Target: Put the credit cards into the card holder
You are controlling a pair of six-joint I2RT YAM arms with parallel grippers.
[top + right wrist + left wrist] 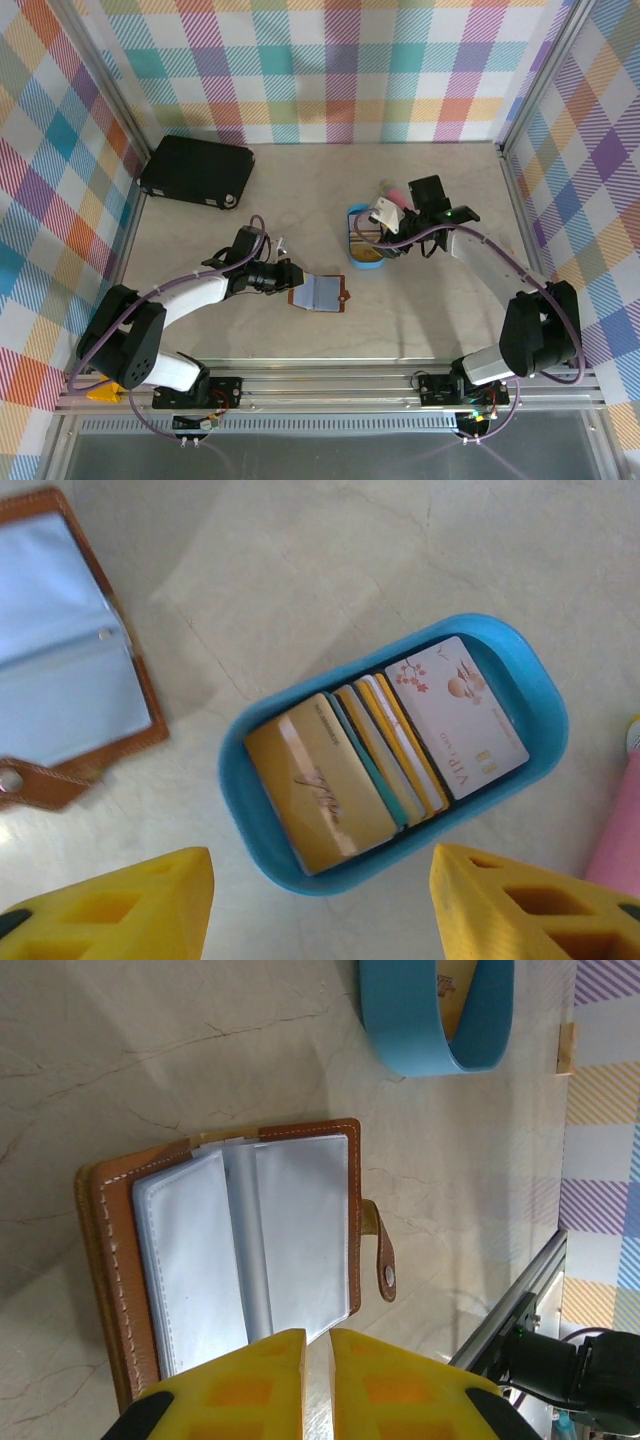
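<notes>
The holder (pixel 322 292) lies open on the tabletop (pixel 200 250), near the middle and somewhat toward the near edge, with its pale pockets facing up. Its brown cover shows as a border around them. In the left wrist view the holder (pixel 250 1250) has its snap tab (pixel 382 1255) sticking out bent from one edge, and no card can be seen in the pockets.

The left gripper (pixel 292 276) sits at the holder's left edge. In its own camera the left gripper (pixel 317 1360) is narrow, the yellow fingers (pixel 250 1380) almost together with only a slit between them. They overlap the holder's edge. Whether they pinch a pocket leaf or only press there cannot be told.

The tray (pixel 350 245) stands right of the holder, apart from it, toward the right half of the tabletop. The cards (pixel 320 785) are inside the tray (pixel 545 710). A gold one leans at one end and a white one (pixel 455 715) with a pale circle at the other, with several thin ones on edge between them.

The right gripper (pixel 385 222) hangs over the tray. In the wrist view the right gripper (pixel 315 865) is wide, with nothing between its fingers (pixel 150 900).

A stick (pixel 393 190) lies just beside the tray's far end. A case (pixel 197 171) lies in the far left corner.
</notes>
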